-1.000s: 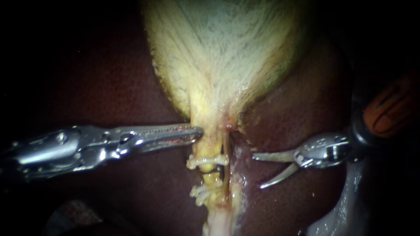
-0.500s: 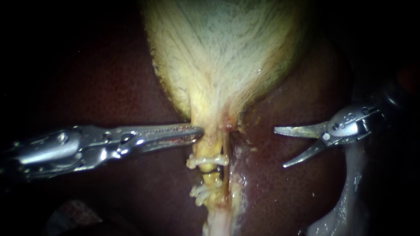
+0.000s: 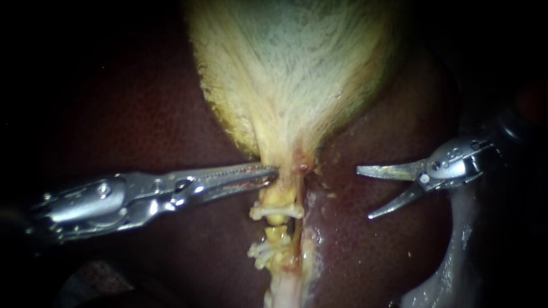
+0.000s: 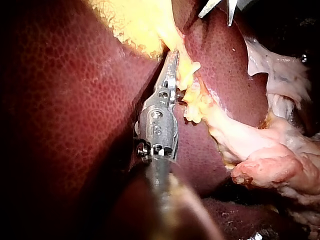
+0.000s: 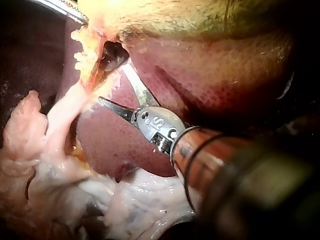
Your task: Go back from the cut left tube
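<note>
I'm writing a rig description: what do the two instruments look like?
Left instrument: silver metal, a long slim toothed tool, pinned hinge. Right instrument: silver, two curved pointed blades on a rounded hub, orange-brown shaft with dark rings.

The left tube (image 3: 278,232) is a thin, pale yellow strand running down from the narrow lower end of the gallbladder (image 3: 291,85) and lying on the dark red liver (image 3: 365,251). Three white clips cross it, an upper clip (image 3: 277,212) and two lower clips close together. Between them sits a short yellow stretch with a dark gap beside it. Whether the ends are fully parted cannot be told.
</note>
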`<state>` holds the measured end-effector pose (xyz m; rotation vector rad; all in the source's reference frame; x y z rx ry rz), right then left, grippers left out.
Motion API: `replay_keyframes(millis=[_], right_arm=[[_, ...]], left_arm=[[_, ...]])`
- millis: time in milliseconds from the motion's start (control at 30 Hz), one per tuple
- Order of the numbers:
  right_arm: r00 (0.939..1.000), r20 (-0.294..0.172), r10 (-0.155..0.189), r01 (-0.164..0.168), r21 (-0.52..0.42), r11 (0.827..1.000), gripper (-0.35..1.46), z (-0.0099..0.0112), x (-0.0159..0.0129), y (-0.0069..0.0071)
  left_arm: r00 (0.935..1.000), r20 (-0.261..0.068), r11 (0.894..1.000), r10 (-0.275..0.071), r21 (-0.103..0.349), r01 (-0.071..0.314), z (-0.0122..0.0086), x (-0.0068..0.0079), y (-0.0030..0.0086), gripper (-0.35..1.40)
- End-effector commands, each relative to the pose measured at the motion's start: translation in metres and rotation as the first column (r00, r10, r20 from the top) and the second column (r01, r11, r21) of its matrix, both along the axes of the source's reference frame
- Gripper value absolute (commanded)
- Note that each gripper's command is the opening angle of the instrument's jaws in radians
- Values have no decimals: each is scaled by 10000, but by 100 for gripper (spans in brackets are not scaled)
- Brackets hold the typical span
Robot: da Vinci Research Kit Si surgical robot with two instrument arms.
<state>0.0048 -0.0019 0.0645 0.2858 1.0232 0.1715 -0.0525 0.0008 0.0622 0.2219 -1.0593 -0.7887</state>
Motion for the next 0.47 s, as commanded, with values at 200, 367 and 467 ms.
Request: replay_keyframes(millis=[200, 367, 467], right_arm=[[10000, -6, -26, 26, -50, 10000, 133, 0, 0, 0], [10000, -4, -24, 24, -50, 10000, 133, 0, 0, 0], [10000, -4, -23, 23, -50, 10000, 135, 0, 0, 0]], left_arm=[[10000, 2, 10000, 9, 0, -9, 0, 0, 0, 0], [10000, 3, 10000, 11, 0, -11, 0, 0, 0, 0], [10000, 2, 10000, 9, 0, -9, 0, -1, 0, 0]])
